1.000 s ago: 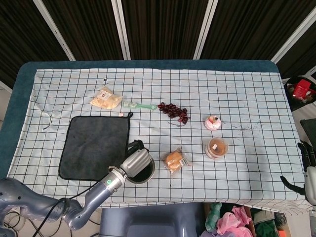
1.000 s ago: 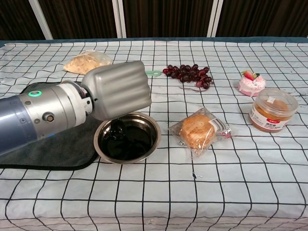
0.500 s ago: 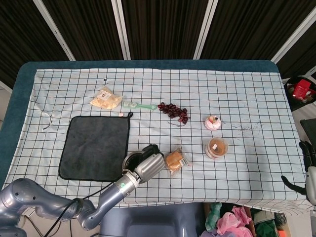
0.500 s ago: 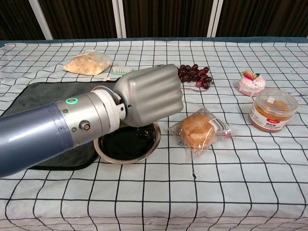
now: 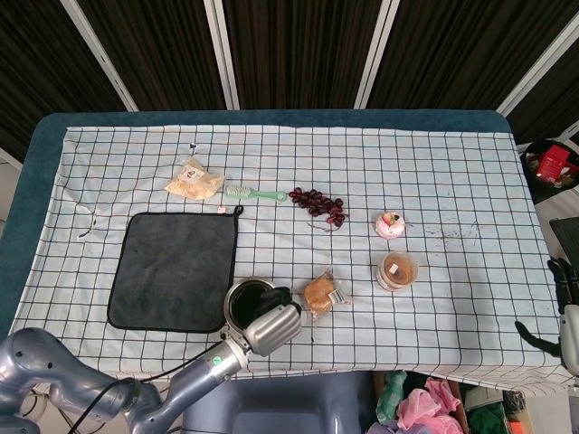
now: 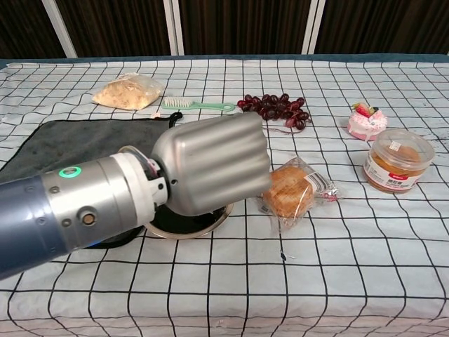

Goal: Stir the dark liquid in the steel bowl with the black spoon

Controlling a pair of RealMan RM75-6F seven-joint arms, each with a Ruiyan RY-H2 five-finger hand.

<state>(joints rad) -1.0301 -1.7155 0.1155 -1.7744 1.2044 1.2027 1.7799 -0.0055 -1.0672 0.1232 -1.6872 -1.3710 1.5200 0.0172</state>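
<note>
The steel bowl (image 5: 242,303) with dark liquid stands near the table's front edge, beside the grey cloth. My left hand (image 5: 273,327) is curled in a fist over the bowl's near right rim. In the chest view the left hand (image 6: 210,163) covers most of the bowl (image 6: 214,215); only a strip of rim and liquid shows under it. The black spoon (image 5: 275,296) shows only as a dark piece sticking out of the fist over the bowl; its scoop is hidden. My right hand (image 5: 565,312) hangs at the far right, off the table, fingers apart and holding nothing.
A grey cloth (image 5: 174,269) lies left of the bowl. A wrapped bun (image 6: 291,189) lies just right of it, close to my left hand. Further right stand a jar (image 6: 398,160) and a small cake (image 6: 367,119). Grapes (image 5: 317,203), a green brush (image 5: 253,193) and a snack bag (image 5: 194,179) lie behind.
My left hand has swept from the bowl's left side across to its right, then back toward the near rim. The right hand has stayed still.
</note>
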